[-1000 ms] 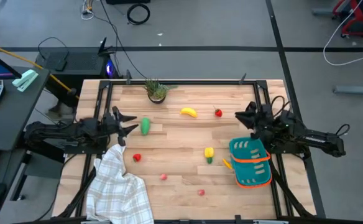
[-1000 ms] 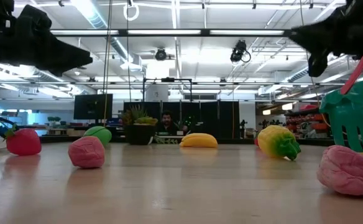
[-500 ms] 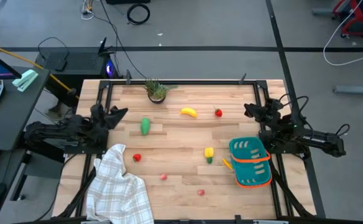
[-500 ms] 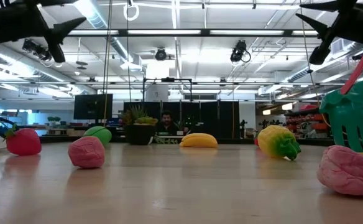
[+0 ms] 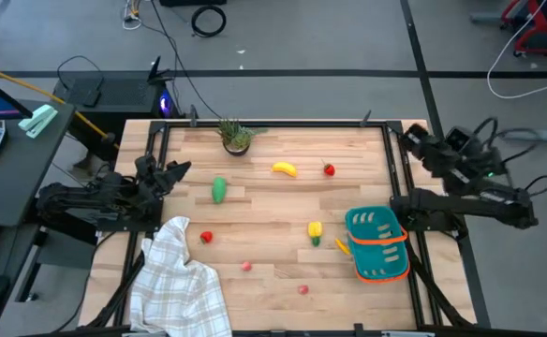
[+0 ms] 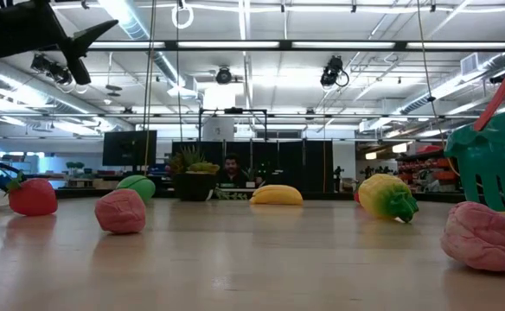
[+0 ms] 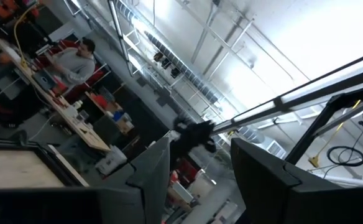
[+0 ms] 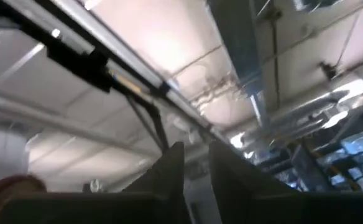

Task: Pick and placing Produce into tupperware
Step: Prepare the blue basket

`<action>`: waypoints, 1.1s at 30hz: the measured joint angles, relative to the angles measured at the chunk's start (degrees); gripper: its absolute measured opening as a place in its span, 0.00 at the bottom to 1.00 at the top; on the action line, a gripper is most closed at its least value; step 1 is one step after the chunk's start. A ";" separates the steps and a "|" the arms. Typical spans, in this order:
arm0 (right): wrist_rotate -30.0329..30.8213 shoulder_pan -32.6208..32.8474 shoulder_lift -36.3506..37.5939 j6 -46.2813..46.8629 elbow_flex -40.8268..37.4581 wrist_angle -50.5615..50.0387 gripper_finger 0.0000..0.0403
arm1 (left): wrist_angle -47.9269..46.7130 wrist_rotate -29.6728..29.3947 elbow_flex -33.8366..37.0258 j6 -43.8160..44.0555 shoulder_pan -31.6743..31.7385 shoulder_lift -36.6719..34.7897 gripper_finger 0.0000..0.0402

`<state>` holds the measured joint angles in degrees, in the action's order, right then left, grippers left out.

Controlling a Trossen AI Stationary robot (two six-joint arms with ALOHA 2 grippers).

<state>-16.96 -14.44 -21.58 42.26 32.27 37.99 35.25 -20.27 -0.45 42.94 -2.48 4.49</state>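
Note:
In the high view the teal tupperware [image 5: 378, 244] with an orange rim stands on the table's right side. The produce lies loose on the wood: yellow banana [image 5: 285, 168], green vegetable [image 5: 219, 189], yellow pepper [image 5: 315, 231] and several small red fruits, one of them [image 5: 329, 169] beside the banana. My left gripper [image 5: 170, 172] hangs open over the table's left edge, left of the green vegetable. My right gripper [image 5: 408, 139] is off the table's far right corner, tipped up toward the ceiling, its fingers [image 8: 172, 171] a narrow gap apart. Both are empty.
A white checked cloth [image 5: 180, 281] is heaped at the near left corner. A small potted plant [image 5: 236, 137] stands at the far edge. The low view shows a pink fruit [image 6: 486, 238] just in front of the tupperware [image 6: 495, 164]. A person sits in the room beyond.
My right gripper has drawn back from over the wood beyond the tupperware toward the table's far right corner and tipped upward, leaving the low view. My left gripper has pulled back toward the left edge, away from the green vegetable, and risen. Nothing on the table has moved.

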 joint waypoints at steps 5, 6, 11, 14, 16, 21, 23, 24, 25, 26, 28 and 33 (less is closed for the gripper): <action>-5.04 0.00 -12.01 -0.08 16.26 -21.65 0.20 | -1.37 0.00 0.00 -0.09 0.00 0.00 0.45; -5.04 0.00 -14.56 0.06 19.56 -28.36 0.20 | -1.75 0.00 0.00 -0.02 0.00 0.00 0.44; -1.08 0.02 -27.41 -2.99 36.87 -66.31 0.19 | -3.65 0.00 -0.02 3.07 0.00 0.00 0.41; 2.86 0.02 -34.37 -1.22 45.80 -83.91 0.16 | -3.72 0.00 -0.02 1.79 0.00 0.00 0.34; 4.06 0.40 -38.03 2.93 51.40 -92.32 0.13 | -3.77 0.00 -0.02 1.33 0.00 0.00 0.29; 0.97 4.63 -44.93 12.34 63.33 -108.30 0.03 | -3.80 0.59 -0.05 -1.77 0.02 0.00 0.08; -2.13 7.58 -46.91 16.47 67.18 -113.37 0.01 | -5.32 0.63 -0.62 -3.53 0.02 0.00 0.02; -3.69 9.39 -47.80 18.85 68.72 -115.32 0.02 | -5.96 0.62 -1.18 -4.70 0.02 0.08 0.02; -5.10 11.47 -48.60 21.57 69.84 -116.78 0.02 | -6.80 0.66 -2.01 -6.09 0.02 0.01 0.02; -6.15 13.80 -49.42 24.20 70.60 -117.91 0.02 | -7.30 0.64 -2.87 -7.35 0.02 -0.02 0.02; -7.27 18.71 -50.91 29.70 70.92 -119.17 0.01 | -8.94 0.63 -4.46 -9.54 0.02 -0.02 0.01; -5.05 29.35 -54.41 42.01 68.18 -119.76 0.01 | -10.19 0.63 -7.69 -14.83 0.02 -0.02 0.03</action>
<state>-22.01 14.91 -76.00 84.27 100.45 -81.78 25.06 -19.64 -8.14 28.10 -2.46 4.47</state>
